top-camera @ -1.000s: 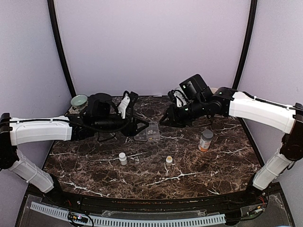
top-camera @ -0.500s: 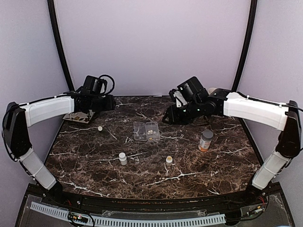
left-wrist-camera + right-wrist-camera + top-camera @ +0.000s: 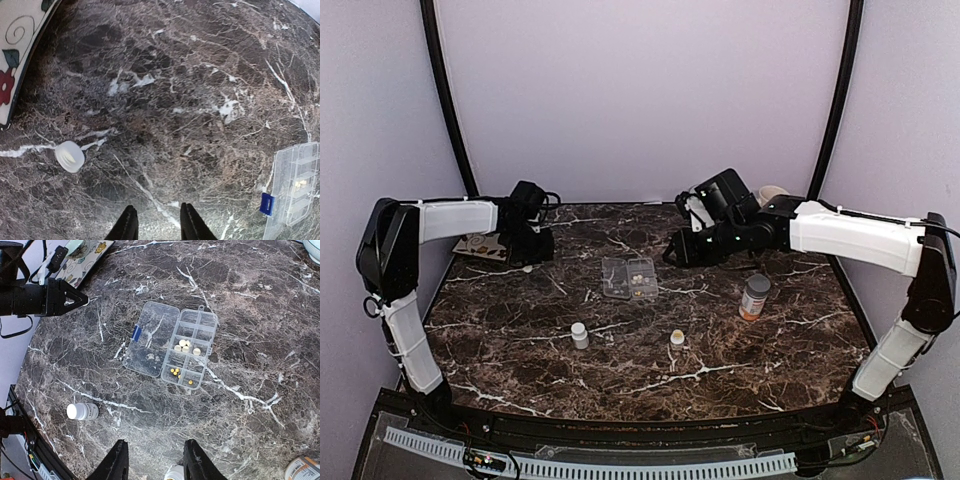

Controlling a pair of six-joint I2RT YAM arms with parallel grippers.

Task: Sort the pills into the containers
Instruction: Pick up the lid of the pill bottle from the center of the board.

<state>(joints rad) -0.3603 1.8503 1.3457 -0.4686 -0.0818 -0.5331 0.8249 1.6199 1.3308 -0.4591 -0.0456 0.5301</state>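
Left end effector (image 3: 157,216) and right end effector (image 3: 155,450) both hover part-open, empty, over the marble table (image 3: 200,75).

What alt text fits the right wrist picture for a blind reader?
A clear pill box lies open on a dark marble table, pale tablets in one compartment, tiny yellow pills in another. The right claw hangs open and empty at the bottom edge.

Bare marble is lying open along the table's (image 3: 520,385) near edge. Two white bottles (image 3: 579,334) are standing mid-table, the pill box (image 3: 629,278) behind them, an orange bottle (image 3: 754,297) standing toward the right edge.
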